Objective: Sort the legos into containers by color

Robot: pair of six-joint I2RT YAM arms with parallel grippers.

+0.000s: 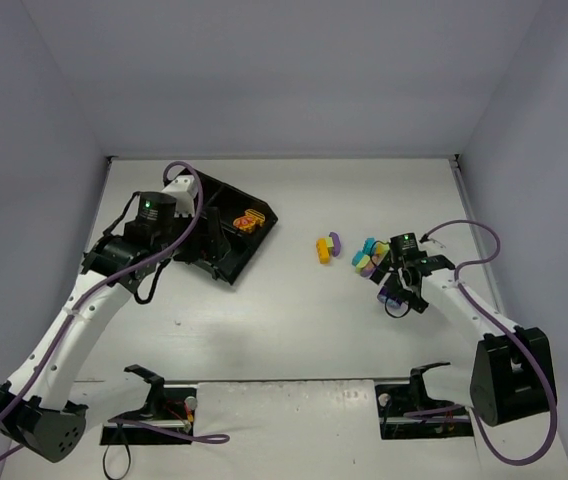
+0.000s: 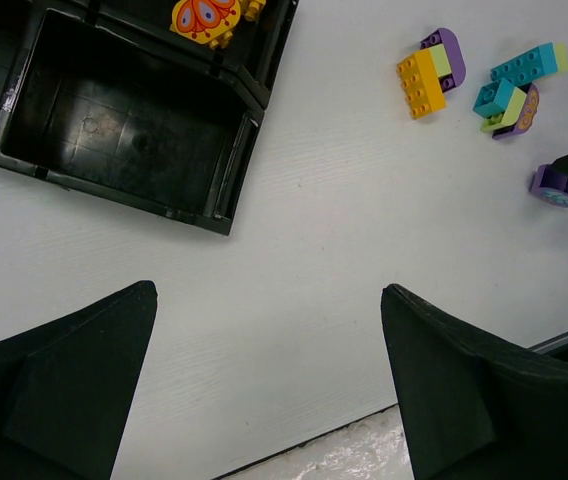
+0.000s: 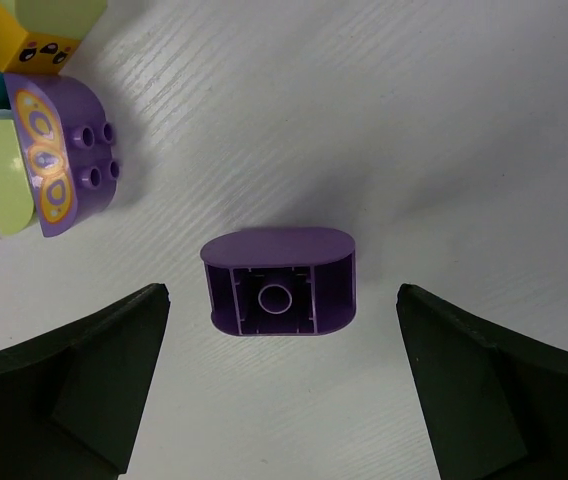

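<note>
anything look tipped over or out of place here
One purple brick lies tipped on its side on the table, its hollow underside showing. It sits between the right gripper's open jaws and touches neither. Nothing looks spilled or damaged.

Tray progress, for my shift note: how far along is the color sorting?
Done: orange bricks sit in one compartment of the tray. In hand: nothing; the right gripper stands open around a purple brick lying on the table. Left: that brick and the other loose bricks nearby, all outside the tray.
</note>
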